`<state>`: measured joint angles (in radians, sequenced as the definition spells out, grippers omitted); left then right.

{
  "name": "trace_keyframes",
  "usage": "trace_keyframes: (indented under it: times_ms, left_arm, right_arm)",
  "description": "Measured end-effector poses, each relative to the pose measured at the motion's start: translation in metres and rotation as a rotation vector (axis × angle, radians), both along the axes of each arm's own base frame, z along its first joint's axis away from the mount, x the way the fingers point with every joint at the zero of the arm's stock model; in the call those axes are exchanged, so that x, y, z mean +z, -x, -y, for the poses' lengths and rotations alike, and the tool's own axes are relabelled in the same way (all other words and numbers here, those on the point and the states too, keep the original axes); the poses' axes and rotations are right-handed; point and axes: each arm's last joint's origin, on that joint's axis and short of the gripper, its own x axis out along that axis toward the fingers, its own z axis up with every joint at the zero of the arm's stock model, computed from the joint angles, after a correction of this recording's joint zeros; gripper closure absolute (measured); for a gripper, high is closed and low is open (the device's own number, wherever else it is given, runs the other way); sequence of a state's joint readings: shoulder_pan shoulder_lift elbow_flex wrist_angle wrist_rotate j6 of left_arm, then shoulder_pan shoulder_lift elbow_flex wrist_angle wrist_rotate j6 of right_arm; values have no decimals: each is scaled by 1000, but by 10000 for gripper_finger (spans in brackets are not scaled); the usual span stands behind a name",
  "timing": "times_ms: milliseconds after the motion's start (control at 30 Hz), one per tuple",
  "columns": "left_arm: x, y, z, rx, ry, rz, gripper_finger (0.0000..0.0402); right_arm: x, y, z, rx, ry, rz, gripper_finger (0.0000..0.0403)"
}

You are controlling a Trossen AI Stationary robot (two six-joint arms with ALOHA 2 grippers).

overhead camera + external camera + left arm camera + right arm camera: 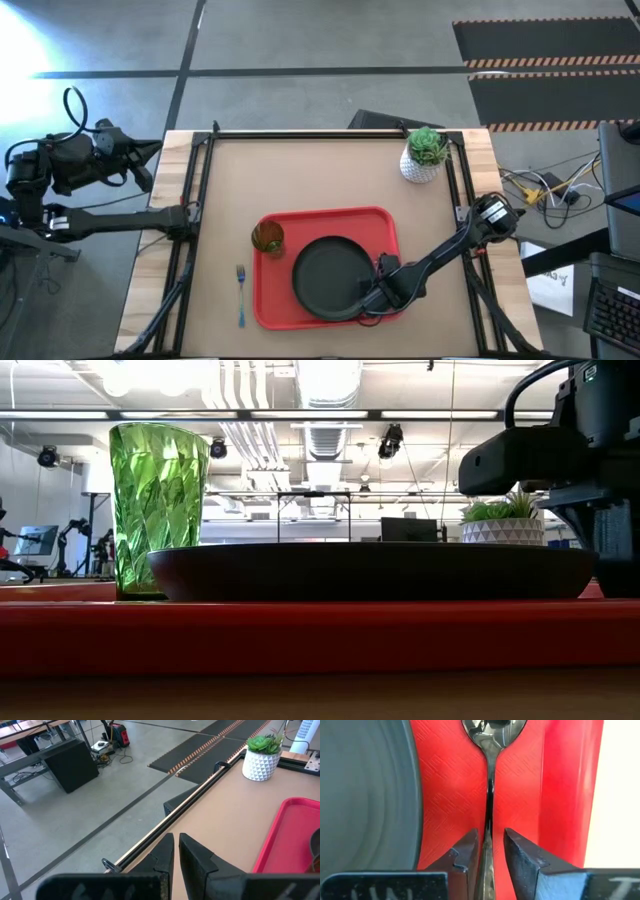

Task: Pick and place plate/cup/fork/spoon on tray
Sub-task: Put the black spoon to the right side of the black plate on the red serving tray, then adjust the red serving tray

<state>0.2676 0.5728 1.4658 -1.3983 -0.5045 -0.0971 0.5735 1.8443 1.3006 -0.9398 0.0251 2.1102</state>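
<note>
On the red tray [325,215], plate [328,277] and cup [267,237] sit placed. Right gripper [489,851], fingers slightly parted, straddles the spoon [490,780] by its right edge. Fork [241,293] waits on the table; left gripper [176,851] closed.

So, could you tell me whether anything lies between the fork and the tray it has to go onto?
Nothing visible does. The fork lies on bare table just beside the tray, outside the edge nearest the cup. The right tool is across the tray, over the spoon.
</note>
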Motion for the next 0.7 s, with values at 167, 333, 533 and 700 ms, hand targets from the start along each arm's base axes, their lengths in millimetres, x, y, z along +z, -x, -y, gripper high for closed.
trace_keyframes:
  times_ms: [167,333,533,700]
  left_arm:
    - [0,0,0,0,0,0,391]
    - [0,0,0,0,0,0,391]
    - [0,0,0,1,0,1,391]
    - [0,0,0,1,0,1,391]
  right_arm:
    - [9,1,2,7,12,30,307]
    - [25,5,12,4,140,100,305]
    - [42,13,37,23,301,60,329]
    - [45,-3,67,146,302,37,374]
